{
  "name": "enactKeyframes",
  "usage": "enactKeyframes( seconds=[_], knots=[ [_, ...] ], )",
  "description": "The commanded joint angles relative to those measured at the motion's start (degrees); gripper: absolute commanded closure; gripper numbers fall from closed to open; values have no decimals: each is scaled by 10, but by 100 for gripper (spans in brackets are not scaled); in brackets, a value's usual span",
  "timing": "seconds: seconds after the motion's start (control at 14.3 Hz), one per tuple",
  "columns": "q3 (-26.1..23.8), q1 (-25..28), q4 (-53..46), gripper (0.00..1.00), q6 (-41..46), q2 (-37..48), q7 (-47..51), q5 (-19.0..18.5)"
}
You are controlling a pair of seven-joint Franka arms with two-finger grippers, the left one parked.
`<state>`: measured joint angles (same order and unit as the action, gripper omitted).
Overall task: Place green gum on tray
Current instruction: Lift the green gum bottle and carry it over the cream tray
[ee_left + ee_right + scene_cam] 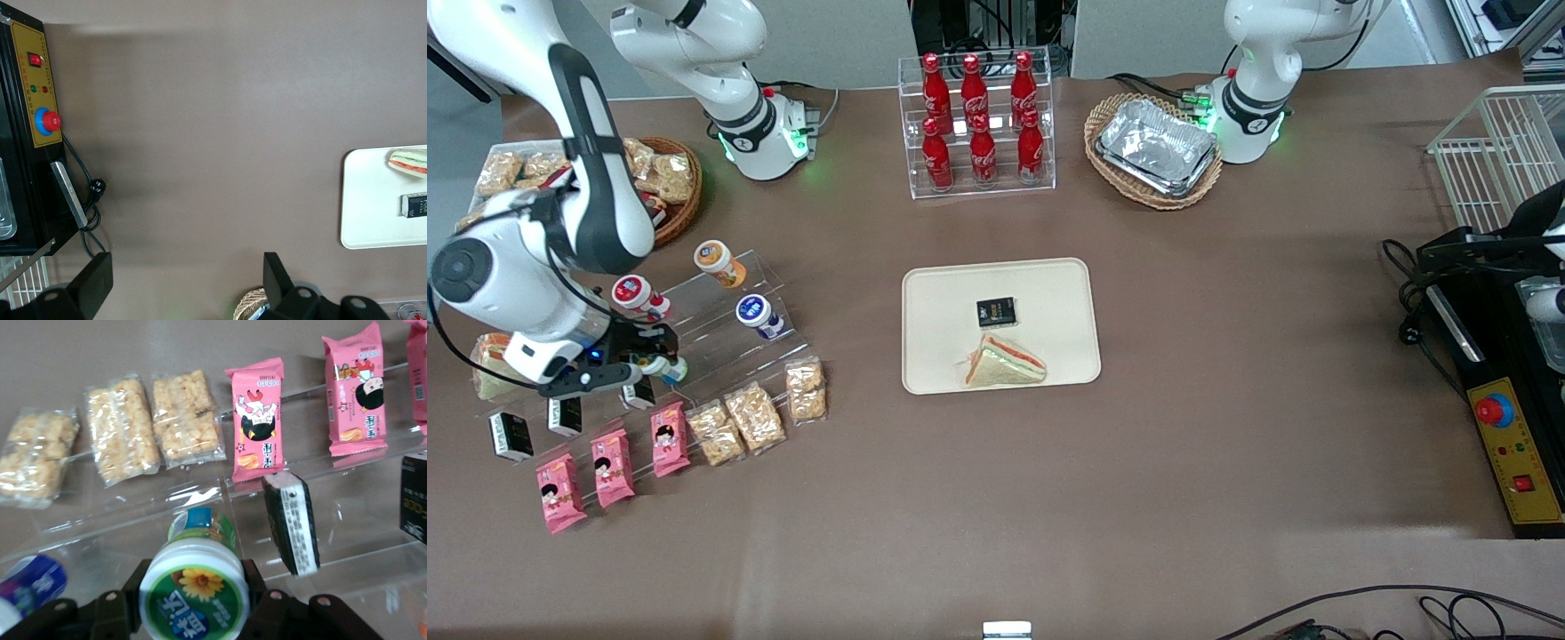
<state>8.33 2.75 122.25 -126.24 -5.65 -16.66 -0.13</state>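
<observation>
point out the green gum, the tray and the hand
green gum [194,590]: right wrist view, on its green-rimmed lid.
tray [943,307]: front view, on a bare part of its floor.
hand [656,364]: front view, midway between its fingertips, at the acrylic shelf, shut on the green gum.

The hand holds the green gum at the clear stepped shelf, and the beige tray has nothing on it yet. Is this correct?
Not entirely. The hand does hold the green gum at the clear shelf, but the front view shows the tray already carries a sandwich and a small black packet.
</observation>
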Motion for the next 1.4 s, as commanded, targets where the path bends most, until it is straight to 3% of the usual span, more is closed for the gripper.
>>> enactKeyframes(
  seconds=[0.0, 0.35, 0.63, 0.84, 0.98, 1.12, 1.33],
  knots=[
    [0, 19, -24, 81, 83, 57, 7, -2],
    [-10, 65, -113, 83, 244, 89, 77, -1],
    [-76, 75, -160, 83, 312, 94, 204, 1],
    [-159, 77, -161, 83, 315, 97, 340, 5],
    [-207, 77, -161, 83, 305, 92, 422, 39],
    [-251, 78, -160, 83, 285, 77, 512, 44],
    [-291, 88, -154, 83, 240, 47, 590, 43]
  ],
)
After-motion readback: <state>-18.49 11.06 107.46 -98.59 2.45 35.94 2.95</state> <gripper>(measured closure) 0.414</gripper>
